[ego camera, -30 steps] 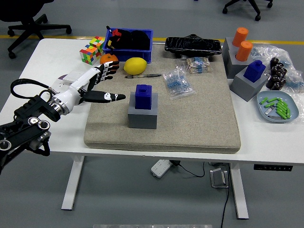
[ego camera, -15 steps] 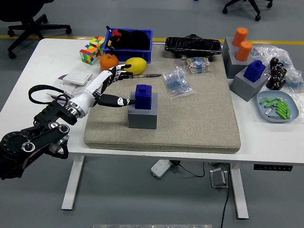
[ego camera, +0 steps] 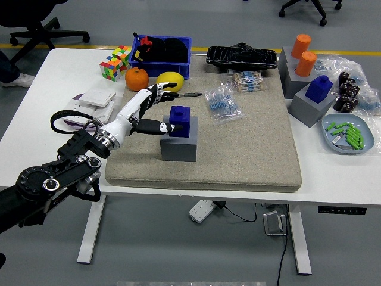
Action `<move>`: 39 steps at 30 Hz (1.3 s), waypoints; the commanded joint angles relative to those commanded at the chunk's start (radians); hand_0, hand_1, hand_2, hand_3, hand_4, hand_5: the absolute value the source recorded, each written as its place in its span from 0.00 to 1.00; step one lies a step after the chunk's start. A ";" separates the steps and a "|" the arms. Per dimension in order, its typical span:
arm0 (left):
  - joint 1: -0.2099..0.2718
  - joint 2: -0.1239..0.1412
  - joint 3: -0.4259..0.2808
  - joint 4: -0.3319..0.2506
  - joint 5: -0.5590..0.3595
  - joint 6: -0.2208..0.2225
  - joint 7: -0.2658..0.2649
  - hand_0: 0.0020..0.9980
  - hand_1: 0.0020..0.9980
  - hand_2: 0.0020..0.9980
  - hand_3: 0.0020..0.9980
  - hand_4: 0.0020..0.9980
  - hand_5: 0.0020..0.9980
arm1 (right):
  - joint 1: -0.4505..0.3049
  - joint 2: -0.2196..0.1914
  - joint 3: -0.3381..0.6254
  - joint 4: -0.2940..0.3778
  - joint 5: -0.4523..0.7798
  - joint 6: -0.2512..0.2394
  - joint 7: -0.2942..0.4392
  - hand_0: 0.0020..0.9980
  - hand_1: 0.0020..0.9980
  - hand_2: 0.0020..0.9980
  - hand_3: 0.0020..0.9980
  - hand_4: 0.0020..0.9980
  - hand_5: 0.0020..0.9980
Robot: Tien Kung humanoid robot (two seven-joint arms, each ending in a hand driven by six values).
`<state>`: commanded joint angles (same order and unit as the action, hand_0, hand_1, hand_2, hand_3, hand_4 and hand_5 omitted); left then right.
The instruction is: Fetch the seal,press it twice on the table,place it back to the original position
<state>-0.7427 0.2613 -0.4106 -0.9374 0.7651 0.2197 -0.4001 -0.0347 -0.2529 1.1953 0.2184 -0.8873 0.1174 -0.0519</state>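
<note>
The blue seal [ego camera: 180, 121] is seen standing upright in its grey holder block [ego camera: 178, 146], near the middle of the beige mat [ego camera: 238, 161] that is laid over the white worktop [ego camera: 65, 77]. The left hand [ego camera: 149, 113] is brought in from the left with its fingers spread apart and nothing gripped; the thumb tip lies at the seal's left face, though actual contact cannot be confirmed. The right hand is not shown. The seal is judged to be a small, rigid, light plastic piece with smooth and possibly slippery sides, so it would best be taken by its square upper body, pinched on opposite faces and lifted straight up out of the holder. At the far edge, a blue bin [ego camera: 162, 56] is filled with dark items that cannot be identified. At the right, a pale blue dish [ego camera: 331, 133] is loaded with small green pieces, and a second blue seal [ego camera: 321, 87] and two orange ones [ego camera: 304, 53] are seated in grey blocks of their own.
</note>
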 joint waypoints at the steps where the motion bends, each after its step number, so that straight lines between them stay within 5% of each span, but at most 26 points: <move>1: -0.001 -0.003 0.003 0.004 -0.003 -0.001 -0.001 0.81 0.75 0.70 0.82 0.94 0.00 | 0.000 0.000 -0.001 0.000 0.001 0.000 0.000 0.73 0.68 0.65 0.62 0.72 0.51; 15: -0.015 -0.040 0.029 0.067 -0.044 -0.006 -0.003 0.80 0.74 0.69 0.81 0.91 0.00 | 0.000 -0.001 -0.007 -0.001 0.005 0.000 0.000 0.74 0.68 0.65 0.62 0.72 0.51; 39: -0.014 -0.047 0.043 0.076 -0.071 -0.033 0.010 0.70 0.64 0.61 0.74 0.84 0.00 | 0.004 -0.008 -0.028 -0.002 0.013 0.000 -0.002 0.74 0.68 0.65 0.62 0.72 0.51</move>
<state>-0.7566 0.2144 -0.3679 -0.8615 0.6940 0.1868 -0.3899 -0.0308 -0.2606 1.1672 0.2160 -0.8740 0.1171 -0.0536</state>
